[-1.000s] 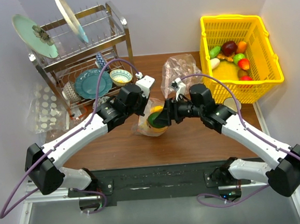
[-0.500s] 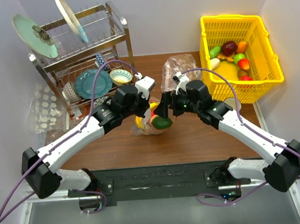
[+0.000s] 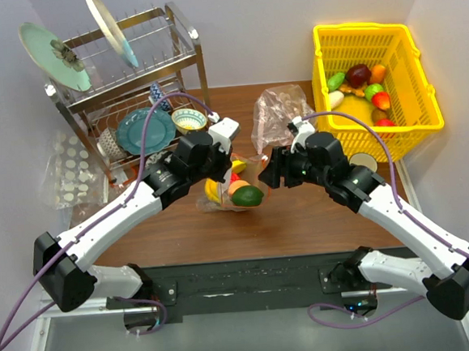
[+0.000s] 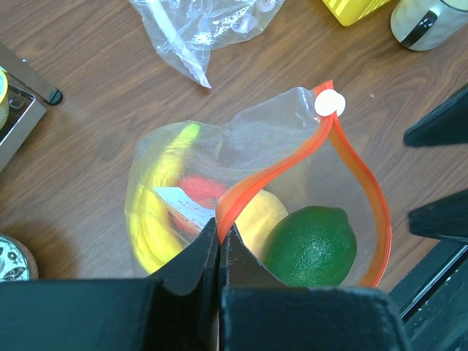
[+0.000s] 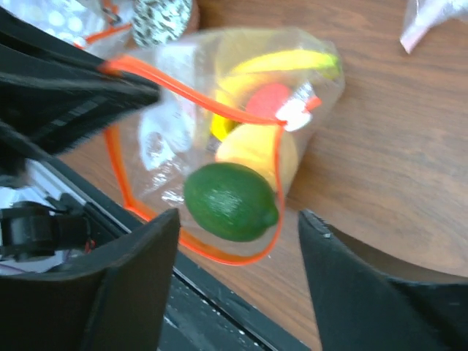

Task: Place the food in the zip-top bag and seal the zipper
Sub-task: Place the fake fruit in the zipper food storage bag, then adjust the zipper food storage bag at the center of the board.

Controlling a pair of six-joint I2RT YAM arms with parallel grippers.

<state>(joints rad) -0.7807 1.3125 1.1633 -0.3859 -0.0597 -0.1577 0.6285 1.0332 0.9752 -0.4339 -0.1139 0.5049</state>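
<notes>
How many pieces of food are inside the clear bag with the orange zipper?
4. A banana lies deepest in the bag, a red piece beside it, a yellow fruit nearer the mouth, a green fruit at the mouth. Others may be hidden behind them.

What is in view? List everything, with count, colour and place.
zip-top bag: one, clear, table centre
zipper: one, red-orange, bag's mouth, open loop
banana: one, yellow, inside the bag
green fruit: one, green, in the bag's mouth
red piece: one, red, inside the bag
yellow-orange piece: one, yellow-orange, inside the bag
basket: one, yellow, far right
toy food: several, mixed colours, in the basket
dish rack: one, silver, far left
plates: three, two teal and one cream, on the rack
bowl: one, patterned, rack's lower shelf
pinkish bag: one, pink-tinted clear, left of the basket
dotted bag: one, clear with white dots, left of the rack
cup: one, pale, near side of the basket
table: one, brown wood, under everything
left tool: one, black, shut on the zipper
right tool: one, black, open, right of the bag
</notes>
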